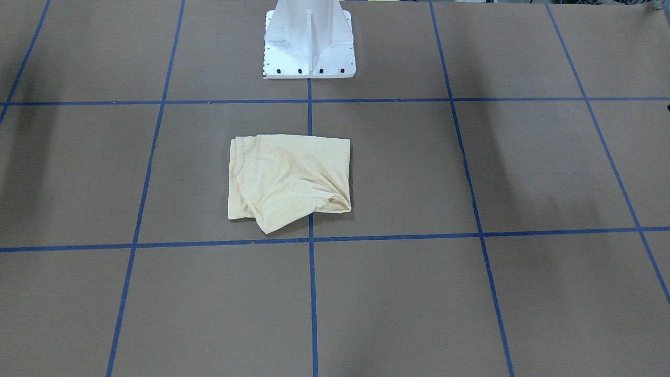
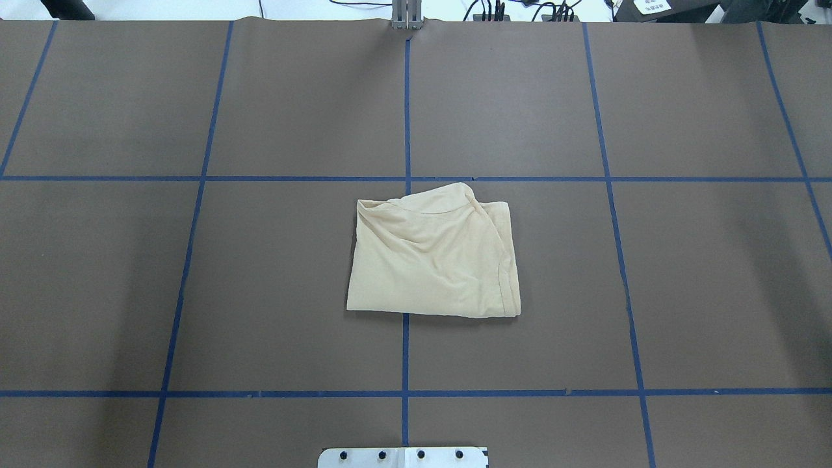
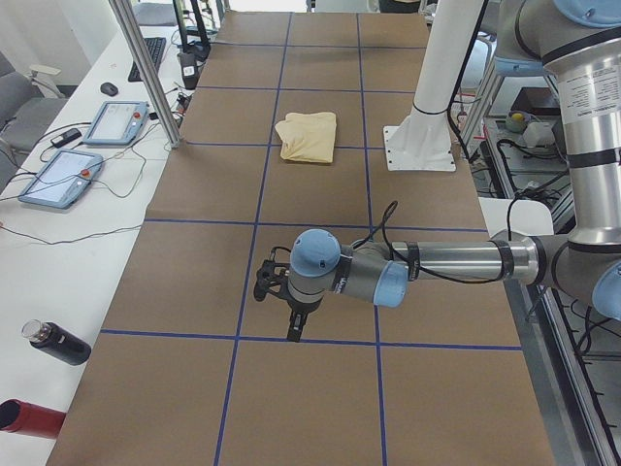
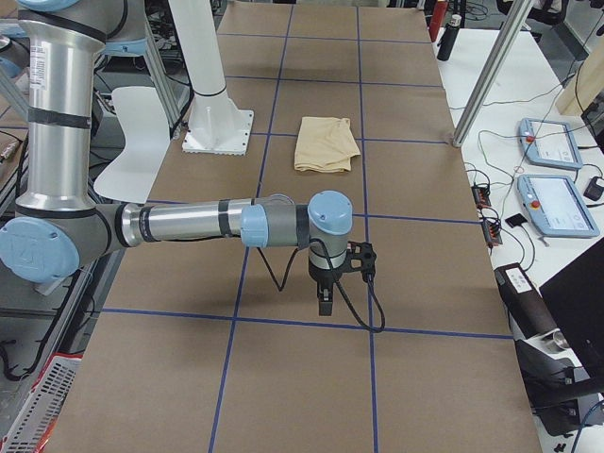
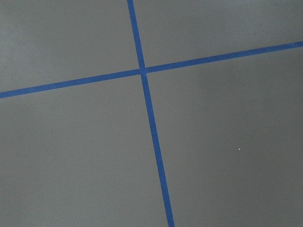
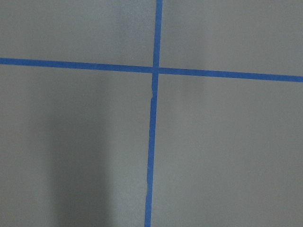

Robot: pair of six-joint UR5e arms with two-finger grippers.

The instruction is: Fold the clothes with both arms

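The clothes [image 1: 290, 178] [image 2: 435, 257] lie folded into a compact pale cream-yellow rectangle in the middle of the brown table, one sleeve fold draped over the top; no print shows. Nothing touches them. My left gripper [image 3: 294, 325] hangs pointing down over the table, far from the clothes [image 3: 309, 136], toward the table's left end. My right gripper [image 4: 326, 302] hangs the same way at the opposite end, well away from the clothes [image 4: 326, 143]. Both show only in the side views, so I cannot tell their state. Both wrist views show only bare table and blue tape.
A blue tape grid [image 2: 406, 393] covers the table. The white base pedestal [image 1: 310, 42] [image 3: 427, 126] stands behind the clothes. A side bench holds teach pendants [image 3: 58, 178] [image 4: 557, 203] and a dark bottle [image 3: 58, 342]. A metal post [image 3: 146, 73] rises at the table's edge.
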